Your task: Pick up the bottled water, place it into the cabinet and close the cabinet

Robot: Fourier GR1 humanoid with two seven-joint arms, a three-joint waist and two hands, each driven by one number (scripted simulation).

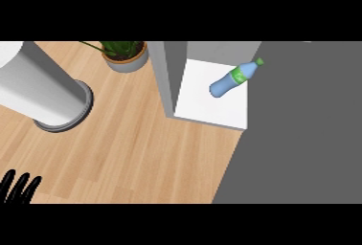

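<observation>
Bottled water lies tilted on the white floor of the cabinet, blue body low and to the left, green cap up and to the right, so its long axis runs on a diagonal across the shelf. It sits toward the cabinet's right side, near the edge where the white surface meets the grey area beyond. The cabinet stands open, its grey wall rising along the left of the shelf; the door is the large grey panel on the right, hung on the cabinet's right side.

Only one hand shows: the left hand, at the lower left corner of the view, fingers straight, spread a little and pointing up, holding nothing. It looks to be resting. The bottle lies well apart from it, up and to the right across the wooden counter. The right hand is out of view, so which hand is nearer to the bottle cannot be judged from here.

With the bottle already inside, my reading is that closing the cabinet is what remains.

A large white cylinder on a grey base fills the upper left, cut off by the edge, and a potted plant stands just left of the cabinet wall, its leaves cropped at the top
</observation>
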